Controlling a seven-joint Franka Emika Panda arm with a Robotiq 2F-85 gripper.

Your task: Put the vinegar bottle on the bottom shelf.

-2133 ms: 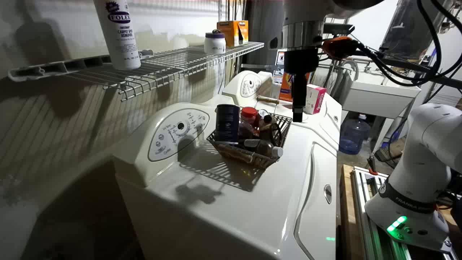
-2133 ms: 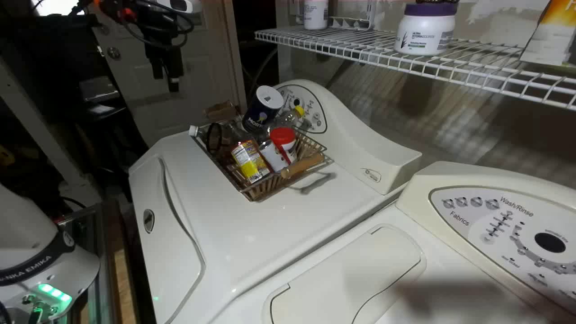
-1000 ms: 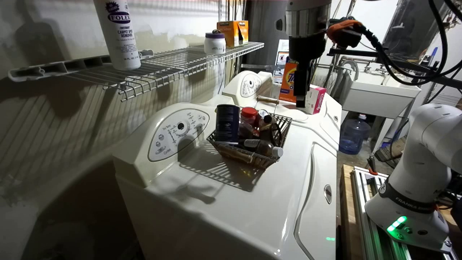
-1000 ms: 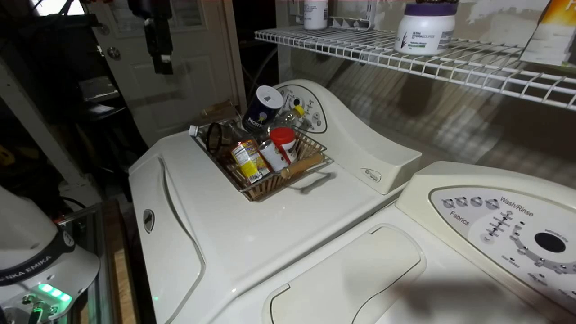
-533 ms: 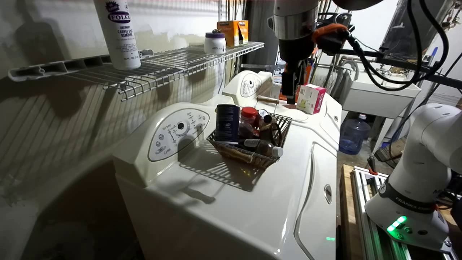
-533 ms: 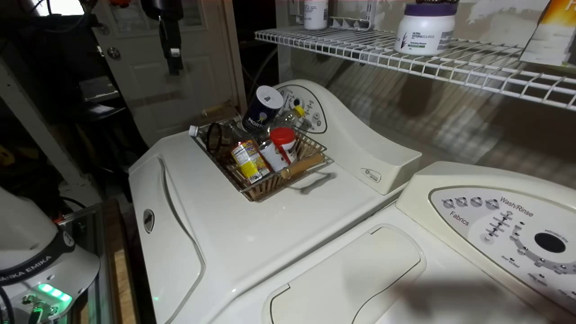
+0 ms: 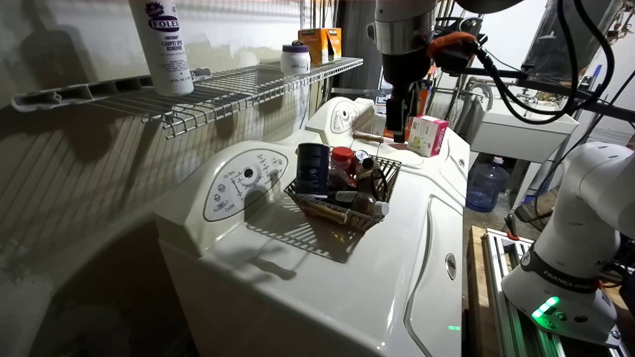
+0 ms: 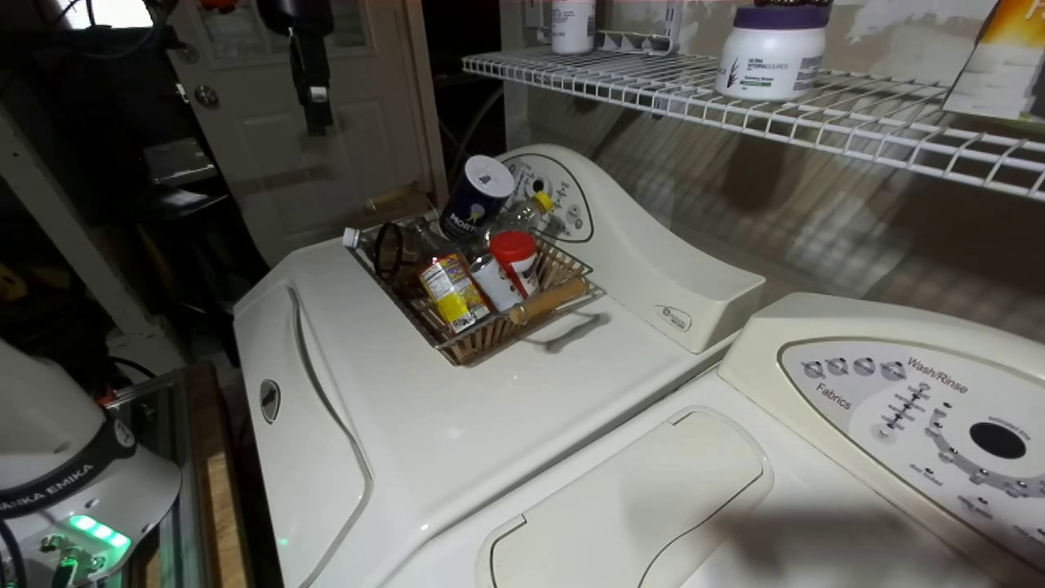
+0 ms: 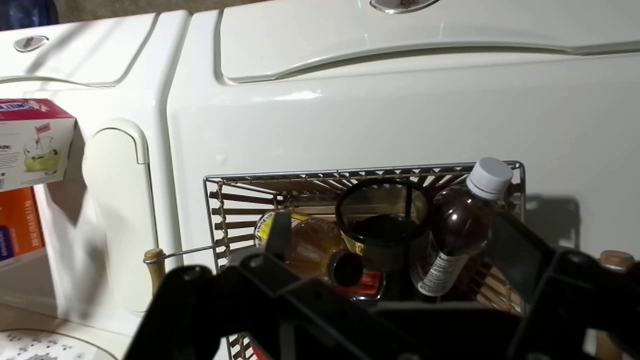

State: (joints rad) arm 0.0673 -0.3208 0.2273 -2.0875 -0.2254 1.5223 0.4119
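Observation:
The vinegar bottle (image 9: 315,242), amber with a dark cap and a partly seen yellow label, lies tilted in the wire-and-slat basket (image 9: 280,174). In an exterior view its dark cap (image 7: 367,163) pokes up among the other items. My gripper (image 9: 397,237) hangs above the basket, apart from its contents. The jaws stand wide with nothing held; the left finger (image 9: 278,232) overlaps the bottle in the wrist view. In both exterior views the gripper (image 8: 317,124) is up in the air. The bottom shelf (image 7: 258,95), white wire grid, runs along the wall in both exterior views.
A black-rimmed mesh cup (image 9: 382,250) and a white-capped dark bottle (image 9: 460,220) crowd the vinegar bottle. A blue canister (image 7: 312,168) and red-lidded jar (image 8: 514,253) share the basket. The shelf bears a tall white bottle (image 7: 166,54), purple-lidded jar (image 8: 771,57) and orange box (image 7: 320,44).
My gripper first rose, then shifted sideways and turned a little above the basket. Over the last half second it is almost still. The basket and its contents have not moved.

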